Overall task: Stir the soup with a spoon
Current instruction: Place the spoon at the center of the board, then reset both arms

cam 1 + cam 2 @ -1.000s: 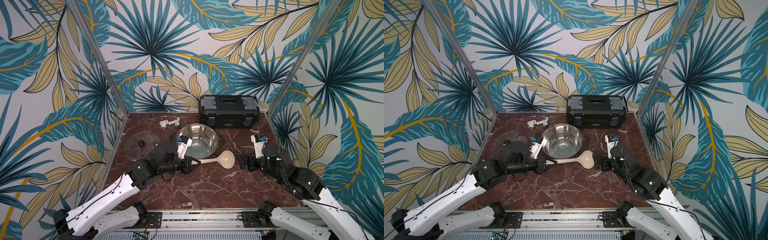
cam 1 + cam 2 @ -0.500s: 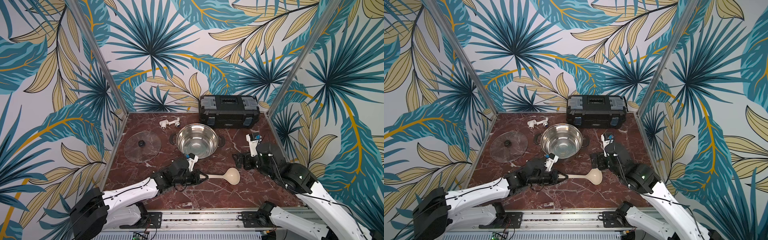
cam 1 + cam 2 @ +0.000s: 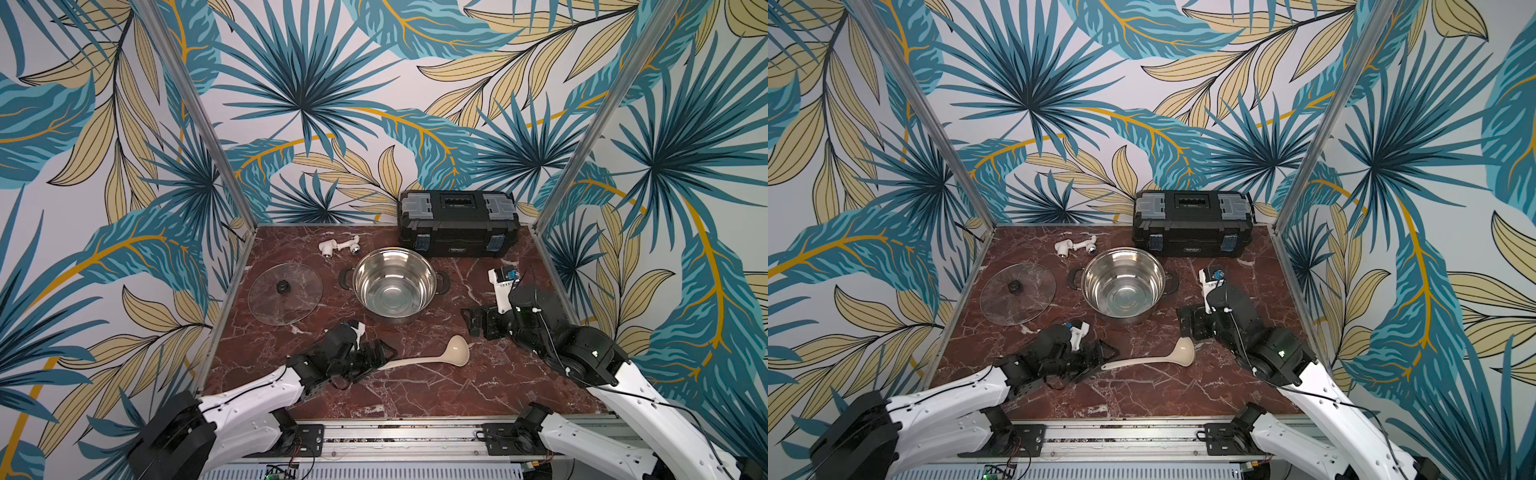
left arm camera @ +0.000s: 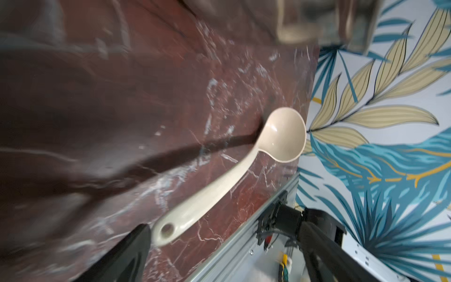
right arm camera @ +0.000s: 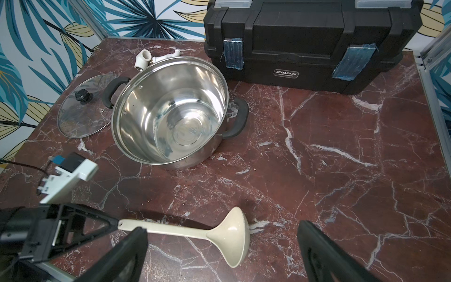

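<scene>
Cream-beige plastic, the spoon point(image 3: 419, 360) is still falling onto the red marble table point(image 3: 436, 399) near the middle of the front edge, its bowl toward the right edge. The handle's end sits at the left gripper point(image 3: 380, 358), whose jaws are spread wide. In the left wrist view one finger point(image 4: 127, 251) is just beside the handle, and I cannot tell if they touch. The right gripper point(image 3: 473, 323) hangs with jaws wide apart, holding nothing, between the spoon's bowl and the right side of the steel pot point(image 3: 374, 286). A glass lid point(image 3: 284, 293) lies toward the left edge, and a black toolbox point(image 3: 457, 224) sits at the back edge.
</scene>
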You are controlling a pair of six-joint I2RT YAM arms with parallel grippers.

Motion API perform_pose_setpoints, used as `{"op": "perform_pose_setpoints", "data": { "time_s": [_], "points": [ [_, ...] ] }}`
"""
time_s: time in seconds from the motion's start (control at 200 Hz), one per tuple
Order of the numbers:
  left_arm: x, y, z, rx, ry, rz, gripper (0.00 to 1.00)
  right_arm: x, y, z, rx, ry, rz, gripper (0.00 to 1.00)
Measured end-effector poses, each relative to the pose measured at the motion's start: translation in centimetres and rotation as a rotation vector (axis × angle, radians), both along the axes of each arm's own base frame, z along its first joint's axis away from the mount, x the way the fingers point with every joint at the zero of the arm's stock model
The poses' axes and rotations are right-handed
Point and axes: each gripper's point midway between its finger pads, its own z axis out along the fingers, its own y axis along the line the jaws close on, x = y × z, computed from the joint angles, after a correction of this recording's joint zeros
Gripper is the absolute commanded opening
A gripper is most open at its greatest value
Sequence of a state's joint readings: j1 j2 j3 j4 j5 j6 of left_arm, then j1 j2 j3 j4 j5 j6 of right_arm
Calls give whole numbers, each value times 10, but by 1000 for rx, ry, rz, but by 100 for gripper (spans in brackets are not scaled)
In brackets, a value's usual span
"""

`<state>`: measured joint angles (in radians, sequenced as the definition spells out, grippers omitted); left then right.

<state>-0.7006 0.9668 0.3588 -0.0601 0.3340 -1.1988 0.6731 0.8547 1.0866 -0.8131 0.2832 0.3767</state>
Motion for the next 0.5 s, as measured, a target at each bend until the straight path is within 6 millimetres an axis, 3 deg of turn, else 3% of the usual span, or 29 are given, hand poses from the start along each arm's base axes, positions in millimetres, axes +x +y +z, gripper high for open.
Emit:
{"op": "perform_pose_setpoints", "data": {
  "time_s": [0.145,0.286,0.351,0.496],
  "points": [
    [9,56,15,104,-85,131,100,3,1,-5,-5,-4,-3,99],
    [15,85,35,278,-168,132,100,12,-8,-9,-37,-34,-68,100],
    [25,89,60,350,-237,109,100,19,-8,-9,-56,-49,-81,99],
    [63,89,143,450,-457,102,100,39,7,-15,-104,-58,-54,100]
  ]
}}
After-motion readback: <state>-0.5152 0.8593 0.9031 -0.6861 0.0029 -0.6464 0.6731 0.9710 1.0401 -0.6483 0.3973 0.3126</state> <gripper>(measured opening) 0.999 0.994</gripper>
